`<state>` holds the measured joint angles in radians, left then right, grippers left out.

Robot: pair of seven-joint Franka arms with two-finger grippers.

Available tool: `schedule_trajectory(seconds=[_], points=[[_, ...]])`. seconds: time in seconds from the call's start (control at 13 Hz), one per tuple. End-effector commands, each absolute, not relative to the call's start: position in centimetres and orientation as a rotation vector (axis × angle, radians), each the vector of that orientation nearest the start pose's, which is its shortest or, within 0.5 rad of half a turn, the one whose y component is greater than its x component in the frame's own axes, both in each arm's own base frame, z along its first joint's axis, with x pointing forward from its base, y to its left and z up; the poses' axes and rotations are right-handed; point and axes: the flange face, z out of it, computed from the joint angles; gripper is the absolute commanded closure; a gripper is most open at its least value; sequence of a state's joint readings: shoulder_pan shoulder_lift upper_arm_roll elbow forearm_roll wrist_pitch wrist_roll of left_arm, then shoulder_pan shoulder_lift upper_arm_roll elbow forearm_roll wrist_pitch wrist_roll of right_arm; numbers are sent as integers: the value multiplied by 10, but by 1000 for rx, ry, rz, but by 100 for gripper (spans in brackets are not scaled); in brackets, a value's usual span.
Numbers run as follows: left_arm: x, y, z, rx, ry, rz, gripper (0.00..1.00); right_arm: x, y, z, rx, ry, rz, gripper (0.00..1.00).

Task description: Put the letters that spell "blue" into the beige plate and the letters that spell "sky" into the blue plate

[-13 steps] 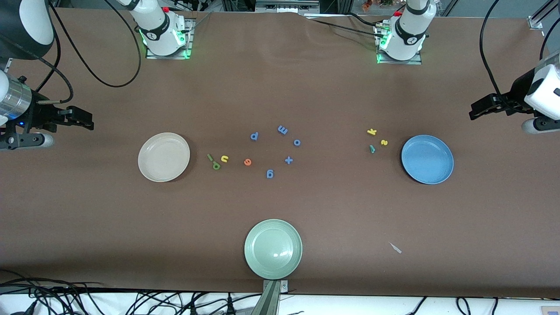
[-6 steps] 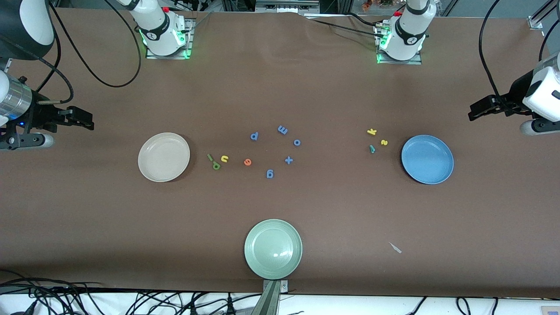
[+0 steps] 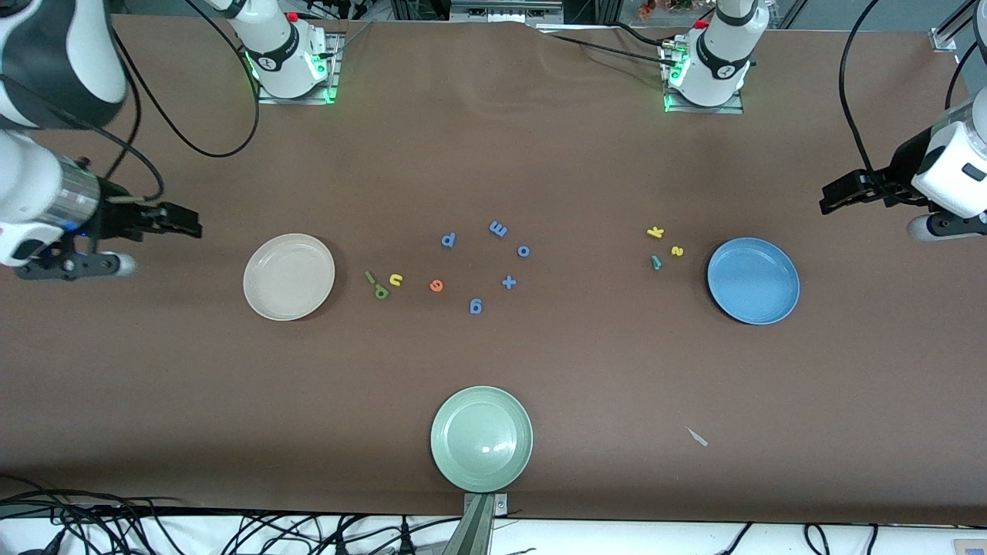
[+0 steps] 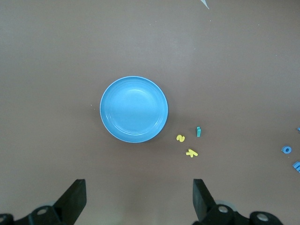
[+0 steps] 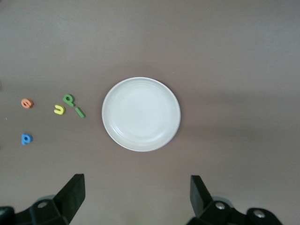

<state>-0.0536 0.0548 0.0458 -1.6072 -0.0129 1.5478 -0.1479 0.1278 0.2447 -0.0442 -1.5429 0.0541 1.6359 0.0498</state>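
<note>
The beige plate [image 3: 289,276] [image 5: 141,114] lies empty. Beside it, toward the table's middle, lie the olive "l" [image 3: 370,277], olive "b" [image 3: 381,291], yellow "u" [image 3: 395,279] and orange "e" [image 3: 436,285]. The blue plate [image 3: 753,280] [image 4: 134,109] is empty too, with the yellow "k" [image 3: 655,232], yellow "s" [image 3: 677,250] and teal "y" [image 3: 655,262] beside it. My right gripper [image 3: 189,226] [image 5: 138,197] hangs open and empty over bare table at the right arm's end. My left gripper [image 3: 829,196] [image 4: 139,199] hangs open and empty over bare table at the left arm's end.
Several blue letters [image 3: 498,228] are scattered mid-table between the two groups. A pale green plate [image 3: 481,438] sits at the table's edge nearest the front camera. A small pale scrap [image 3: 698,437] lies toward the left arm's end from it.
My right gripper has moved in toward the beige plate. My left gripper has crept slightly toward the blue plate. Plates and letters have not moved.
</note>
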Motion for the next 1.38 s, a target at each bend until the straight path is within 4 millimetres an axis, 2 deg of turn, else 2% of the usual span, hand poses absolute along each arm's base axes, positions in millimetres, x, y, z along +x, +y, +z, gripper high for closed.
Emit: schedule_trajectory(seconds=[0.0,0.15,0.31,0.38,0.46,0.62,0.69,0.85,1.0,1.23,1.31], points=[[569,-9,578,-3120,-204,170,0,630,109,473,-3099,21,215,1],[575,-11,567,-3118,-201,184,0,641,146,436,-3110,107,197,1],[581,-19,554,-3121,-182,174,0,642,191,398,-3121,211,197,1],[585,-21,545,-3119,-182,186,0,639,207,381,-3127,223,202,1],[588,-22,536,-3117,-201,193,0,637,212,367,-3130,226,204,1],[590,-37,503,-3115,-223,198,0,625,224,334,-3135,240,220,1],[586,-42,483,-3114,-238,189,0,615,235,322,-3141,212,226,1],[572,-67,444,-3105,-263,211,0,600,256,307,-3146,118,227,0],[547,-90,406,-3103,-328,154,0,590,258,287,-3136,-85,185,0],[532,-124,358,-3086,-512,115,0,566,248,256,-3116,-209,88,0],[528,-126,343,-3082,-568,101,0,560,245,251,-3103,-297,64,0]])
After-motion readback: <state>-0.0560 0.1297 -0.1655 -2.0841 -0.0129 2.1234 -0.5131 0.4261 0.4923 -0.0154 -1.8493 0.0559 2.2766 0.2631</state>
